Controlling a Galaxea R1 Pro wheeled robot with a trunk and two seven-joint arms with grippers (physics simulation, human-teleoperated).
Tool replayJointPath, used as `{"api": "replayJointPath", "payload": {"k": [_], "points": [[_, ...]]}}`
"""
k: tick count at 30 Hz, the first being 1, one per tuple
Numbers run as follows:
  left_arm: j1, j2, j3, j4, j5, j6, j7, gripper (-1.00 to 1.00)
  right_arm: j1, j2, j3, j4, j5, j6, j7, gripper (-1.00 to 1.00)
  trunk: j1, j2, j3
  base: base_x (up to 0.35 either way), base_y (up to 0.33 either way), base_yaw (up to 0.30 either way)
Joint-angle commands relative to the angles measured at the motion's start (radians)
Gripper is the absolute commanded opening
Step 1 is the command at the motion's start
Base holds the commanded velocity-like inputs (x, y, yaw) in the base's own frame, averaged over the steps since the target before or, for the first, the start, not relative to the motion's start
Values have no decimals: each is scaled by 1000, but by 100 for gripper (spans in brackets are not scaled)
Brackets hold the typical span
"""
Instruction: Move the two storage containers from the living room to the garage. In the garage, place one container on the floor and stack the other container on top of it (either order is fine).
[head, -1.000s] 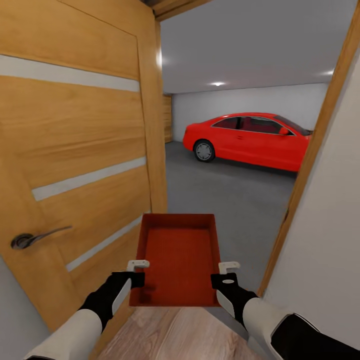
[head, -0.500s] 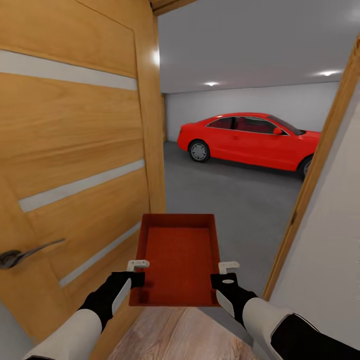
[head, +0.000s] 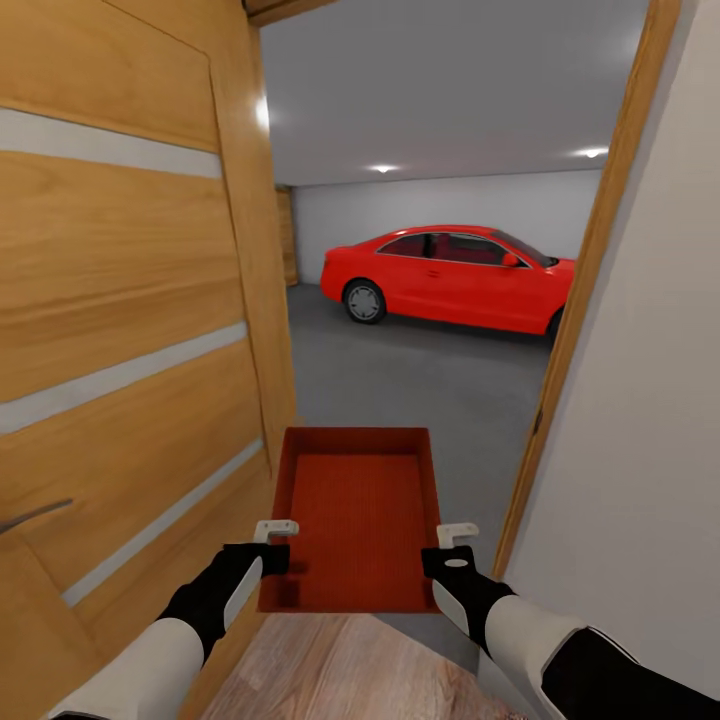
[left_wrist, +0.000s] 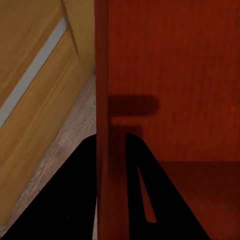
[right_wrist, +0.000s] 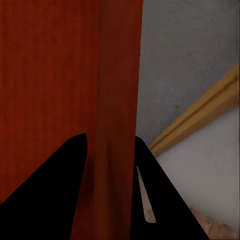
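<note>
Nearest the camera, the left gripper (head: 272, 545) and the right gripper (head: 452, 550) hold one red-orange storage container (head: 355, 515) level between them, one on each long side wall near the bin's near end. In the left wrist view the left gripper (left_wrist: 111, 150) has its two dark fingers straddling the container's (left_wrist: 170, 75) side wall, clamped onto it; in the right wrist view the right gripper (right_wrist: 111, 150) pinches the opposite wall of the container (right_wrist: 50, 70) the same way. The bin is open-topped and empty, carried above the edge where light wood plank floor (head: 340, 670) meets grey concrete floor (head: 420, 375). To the left stands an open orange-brown wooden door (head: 120, 330) with frosted strips; to the right, a wooden door frame (head: 575, 300) against a white wall (head: 640, 400). Beyond the doorway lies the garage, where a red car (head: 445, 275) is parked before the far white wall.
</note>
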Motion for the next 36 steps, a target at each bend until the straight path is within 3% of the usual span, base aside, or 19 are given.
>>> {"api": "replayJointPath", "payload": {"k": [1,22,36], "points": [[-1,-10,0,-3,-28,-42,14,-100,-1,1,13,5,-26,-2,-99,-100,0,-1,-2,0,0,-235],[-1,-10,0,-3,-28,-42,13,-100,-1,-1,13,5,-26,-2,-99,-100,0,-1,-2,150,151,-26],[-1,-10,0,-4,-29,-42,14,-100,-1,0,13,4,-26,-2,-99,-100,0,-1,-2,8,6,-235]]}}
